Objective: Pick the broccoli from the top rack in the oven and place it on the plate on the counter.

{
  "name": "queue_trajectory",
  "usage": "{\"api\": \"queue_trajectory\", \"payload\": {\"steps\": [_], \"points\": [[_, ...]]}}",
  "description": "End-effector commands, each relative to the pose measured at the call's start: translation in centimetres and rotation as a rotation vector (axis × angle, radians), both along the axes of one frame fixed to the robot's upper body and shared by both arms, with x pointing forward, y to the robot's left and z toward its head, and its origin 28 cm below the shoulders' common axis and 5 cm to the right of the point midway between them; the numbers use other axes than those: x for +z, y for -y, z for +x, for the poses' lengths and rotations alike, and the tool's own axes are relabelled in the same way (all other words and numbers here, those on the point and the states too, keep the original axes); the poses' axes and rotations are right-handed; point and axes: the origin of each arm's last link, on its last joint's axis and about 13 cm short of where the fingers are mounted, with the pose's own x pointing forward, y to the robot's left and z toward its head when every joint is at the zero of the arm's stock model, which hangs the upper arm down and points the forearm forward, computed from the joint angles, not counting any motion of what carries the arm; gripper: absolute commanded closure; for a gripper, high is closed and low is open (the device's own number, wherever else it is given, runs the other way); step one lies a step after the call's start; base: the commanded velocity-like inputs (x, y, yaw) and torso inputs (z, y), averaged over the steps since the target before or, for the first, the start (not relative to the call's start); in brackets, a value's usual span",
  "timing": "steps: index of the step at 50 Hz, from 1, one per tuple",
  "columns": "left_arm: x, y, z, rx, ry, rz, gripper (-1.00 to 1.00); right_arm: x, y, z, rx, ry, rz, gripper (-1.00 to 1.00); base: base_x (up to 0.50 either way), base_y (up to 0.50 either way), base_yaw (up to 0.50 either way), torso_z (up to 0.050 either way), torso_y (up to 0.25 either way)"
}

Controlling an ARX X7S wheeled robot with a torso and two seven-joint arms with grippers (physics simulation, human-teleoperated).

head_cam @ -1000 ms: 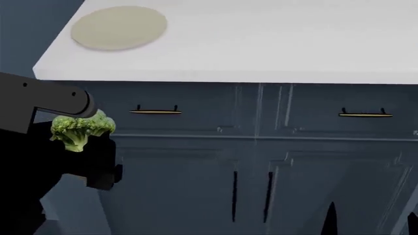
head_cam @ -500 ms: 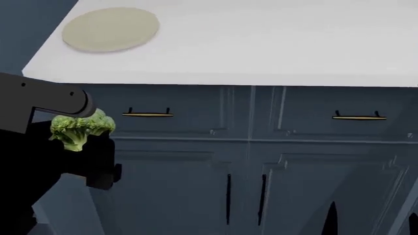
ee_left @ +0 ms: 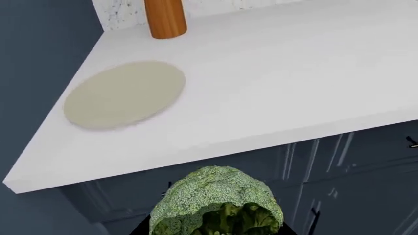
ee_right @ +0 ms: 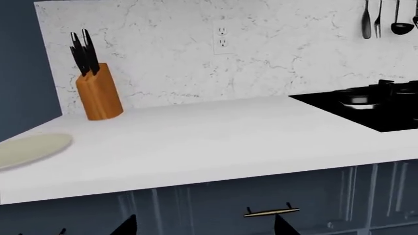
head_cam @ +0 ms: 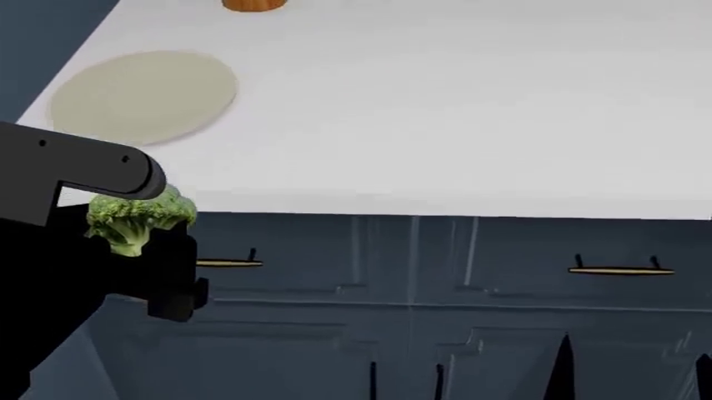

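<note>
Because the small bright green broccoli floret with its bumpy crown fills the lower middle of the left wrist view, it sits right against that arm's camera, held in front of the dark blue drawer fronts and short of the broad white counter; the flat round beige plate lies near the counter's corner, with an orange-brown wooden cylinder behind it. The floret is probably light, stiff in the stalk and crumbly in the crown, so a grip low on the pale stalk would suit it best. In the head view the black left gripper is closed around the broccoli, crown up and stalk down into the dark fingers, below the counter edge and well apart from the plate. In the right wrist view the plate shows at the counter's edge; the right gripper shows only two dark tips standing apart, holding nothing.
</note>
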Motion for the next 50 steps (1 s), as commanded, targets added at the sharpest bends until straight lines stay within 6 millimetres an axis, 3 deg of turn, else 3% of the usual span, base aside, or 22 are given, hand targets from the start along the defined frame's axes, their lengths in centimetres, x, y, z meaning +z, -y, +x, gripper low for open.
{"api": "queue_trajectory", "payload": {"steps": [1, 24, 50], "points": [[0.23, 0.17, 0.22, 0.005, 0.016, -0.038, 1.00, -0.05, 0.26, 0.16, -0.010, 0.018, -0.006, -1.00, 0.40, -0.08, 0.00, 0.000, 0.000], [0.27, 0.09, 0.14, 0.013, 0.022, -0.038, 1.00, 0.02, 0.08, 0.11, -0.012, 0.016, -0.013, -1.00, 0.39, -0.04, 0.00, 0.000, 0.001], [0.16, 0.00, 0.48, 0.026, 0.012, -0.043, 1.00, 0.17, 0.09, 0.21, -0.007, 0.029, -0.009, -1.00, 0.08, 0.07, 0.00, 0.000, 0.000]]}}
